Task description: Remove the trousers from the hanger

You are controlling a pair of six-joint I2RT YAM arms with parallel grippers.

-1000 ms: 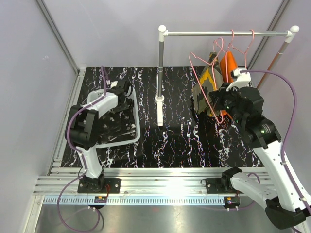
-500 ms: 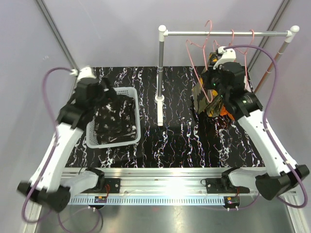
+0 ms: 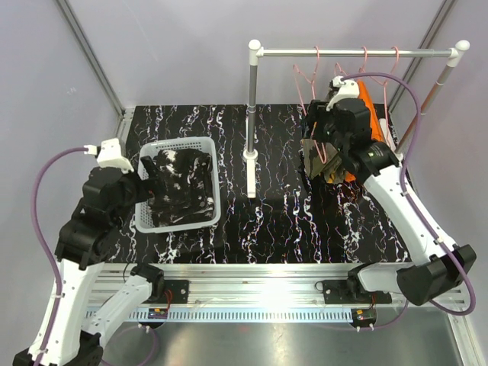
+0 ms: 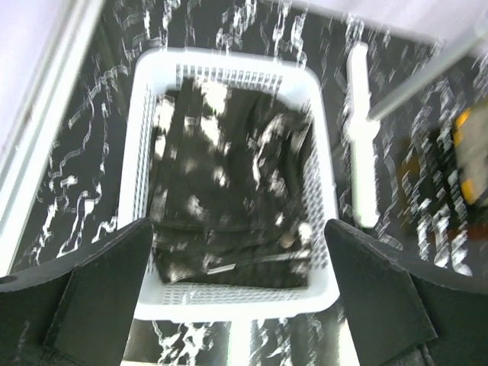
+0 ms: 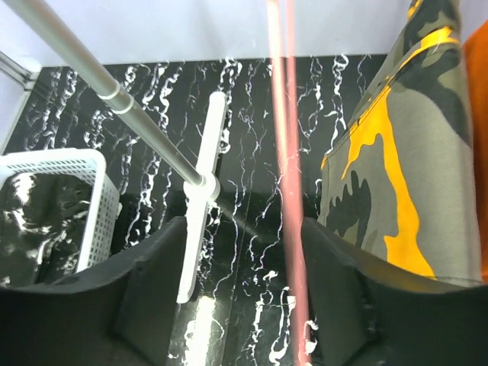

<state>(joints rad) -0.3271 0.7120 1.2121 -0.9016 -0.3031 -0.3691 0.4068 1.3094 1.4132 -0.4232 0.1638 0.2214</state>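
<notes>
Top external view, from the left: the left claw (image 3: 145, 183) hovers at the left rim of a white basket (image 3: 177, 142) on the marbled black tabletop (image 3: 282, 213). The dark trousers (image 3: 179, 191) lie crumpled inside the basket, off any hanger. The left wrist view shows this claw's fingers spread wide and holding nothing, with the basket between them and below.

Past the rack's upright post (image 3: 251, 114), the right claw (image 5: 244, 236) is raised under the rail (image 3: 358, 52). In the right wrist view its fingers are parted, and the wire of a pink hanger (image 5: 288, 152) runs down between them, close to the right-hand finger. I cannot tell whether it touches. Just beside it the camouflage trousers (image 5: 381, 175) hang, and the orange trousers (image 5: 479, 152) hang behind them at the far right. By my reading, one garment is done and two remain.

The risks I see:
- The thin wire could slip out as the fingers come together, since it sits off-centre.
- Pulling on the wire instead of the cloth could lift the empty hanger off the rail.
- The loose wire could swing and snag the neighbouring hangers.
- The orange pair is crowded close behind and could be dragged along.

No brand, label or writing is readable in any view.
</notes>
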